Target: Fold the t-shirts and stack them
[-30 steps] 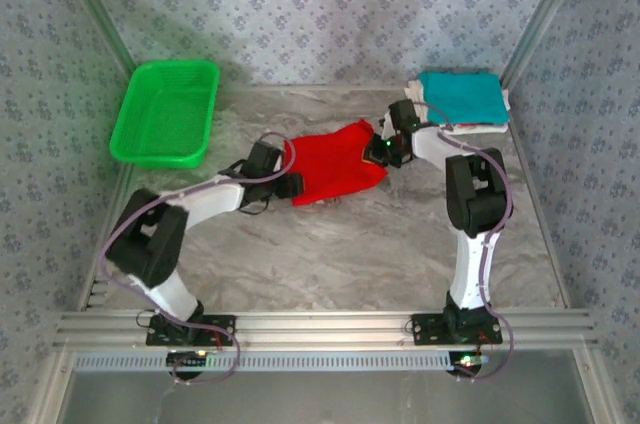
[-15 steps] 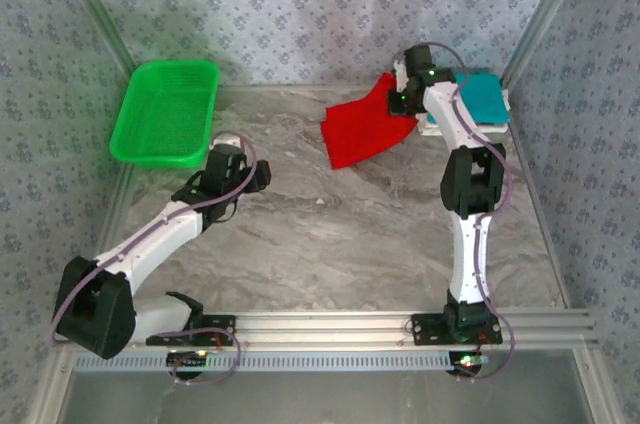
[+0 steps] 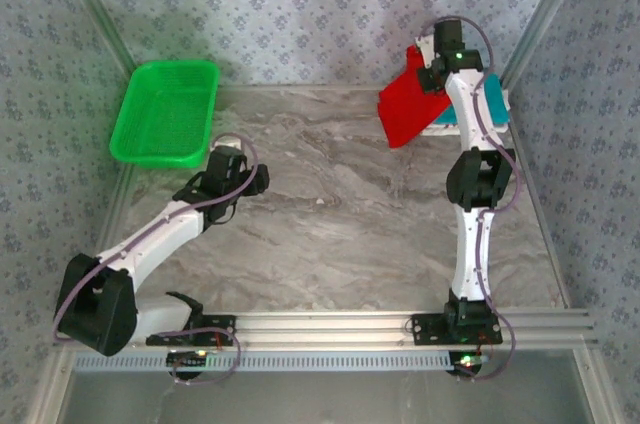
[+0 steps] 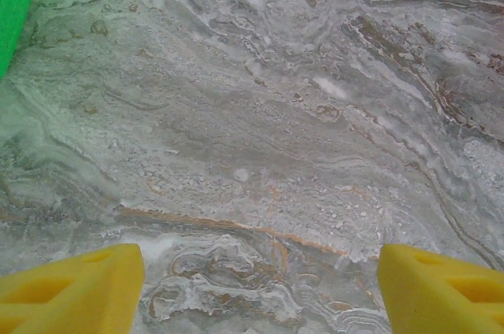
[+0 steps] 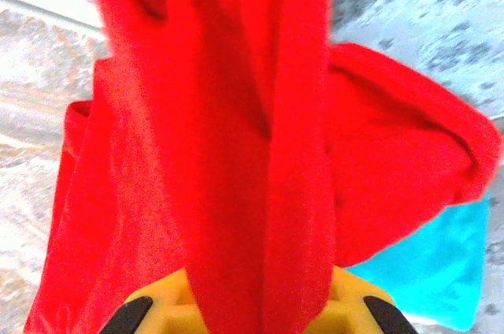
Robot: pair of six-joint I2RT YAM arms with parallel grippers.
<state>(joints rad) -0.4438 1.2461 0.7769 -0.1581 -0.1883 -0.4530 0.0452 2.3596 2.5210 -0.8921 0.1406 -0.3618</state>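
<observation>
Bright, even, diffuse light; the top view is sharp. The green basket (image 3: 165, 112) throws a soft shadow on the wall (image 3: 235, 69) just behind it, and in the left wrist view it tints the marble (image 4: 276, 113) beside it green. The red t-shirt (image 5: 236, 153), hanging close to the right wrist lens, is blurred.

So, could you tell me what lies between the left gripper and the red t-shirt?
Nothing: the top view shows bare marble table between the left gripper and the red t-shirt, which the right gripper holds up.
</observation>
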